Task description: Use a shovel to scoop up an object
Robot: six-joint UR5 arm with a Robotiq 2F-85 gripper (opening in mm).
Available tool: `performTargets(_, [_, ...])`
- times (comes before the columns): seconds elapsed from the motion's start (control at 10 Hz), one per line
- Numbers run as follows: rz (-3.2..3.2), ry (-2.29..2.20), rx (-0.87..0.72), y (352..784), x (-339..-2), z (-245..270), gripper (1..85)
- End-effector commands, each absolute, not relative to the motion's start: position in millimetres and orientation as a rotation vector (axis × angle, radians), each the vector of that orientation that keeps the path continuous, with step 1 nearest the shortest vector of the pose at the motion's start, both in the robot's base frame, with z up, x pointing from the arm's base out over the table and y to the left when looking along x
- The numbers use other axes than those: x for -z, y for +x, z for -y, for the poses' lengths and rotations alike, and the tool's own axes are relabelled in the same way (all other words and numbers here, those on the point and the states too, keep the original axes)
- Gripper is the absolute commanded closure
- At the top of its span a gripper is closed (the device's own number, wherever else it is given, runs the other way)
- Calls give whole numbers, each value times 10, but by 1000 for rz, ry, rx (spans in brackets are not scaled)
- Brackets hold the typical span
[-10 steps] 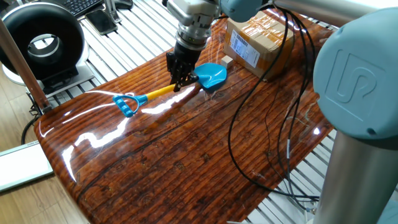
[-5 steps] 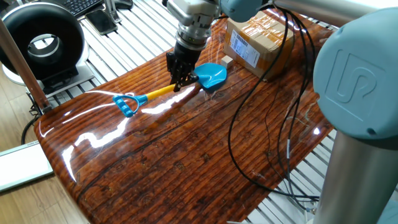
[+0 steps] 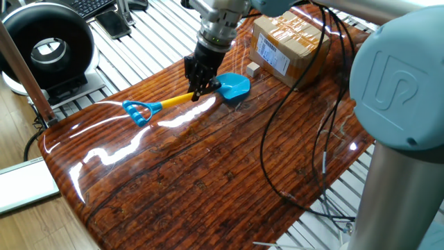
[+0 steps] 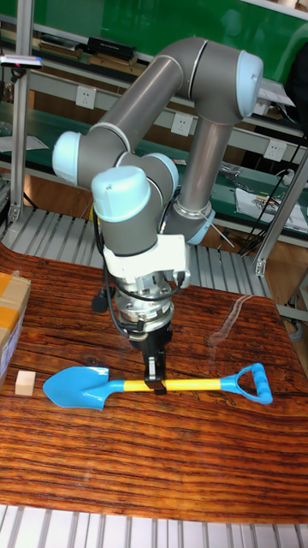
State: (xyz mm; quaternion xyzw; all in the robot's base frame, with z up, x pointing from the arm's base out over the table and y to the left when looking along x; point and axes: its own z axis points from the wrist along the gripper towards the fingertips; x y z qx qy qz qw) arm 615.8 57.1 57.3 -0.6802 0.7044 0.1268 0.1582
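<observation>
The toy shovel has a bright blue blade point(image 3: 234, 86), a thin yellow shaft point(image 4: 192, 384) and a blue D-shaped handle point(image 3: 137, 111). My gripper point(image 3: 198, 94) is shut on the yellow shaft just behind the blade; in the tall fixed view the gripper point(image 4: 156, 384) comes straight down onto the shaft. The shovel is held nearly level a little above the wooden tabletop. The object, a tiny light tan cube point(image 3: 253, 68), sits on the table just beyond the blade tip. In the tall fixed view the cube point(image 4: 25, 383) is a short gap left of the blade point(image 4: 79, 386).
A large brown taped cardboard box point(image 3: 288, 43) stands right behind the cube. Black cables point(image 3: 291, 139) hang over the right side of the glossy wooden table point(image 3: 194, 173). A black ring-shaped device point(image 3: 45, 48) stands off the table at the left.
The gripper has barely moved the shovel; the blade tip is still close to the cube.
</observation>
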Motion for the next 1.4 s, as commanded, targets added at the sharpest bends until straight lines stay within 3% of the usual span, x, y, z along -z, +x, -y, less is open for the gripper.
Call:
performTargets(0.0, [-1982, -1961, -374, 6144, -657, -462, 847])
performTargets(1.3, [-2033, -1948, -352, 6162, -599, -396, 847])
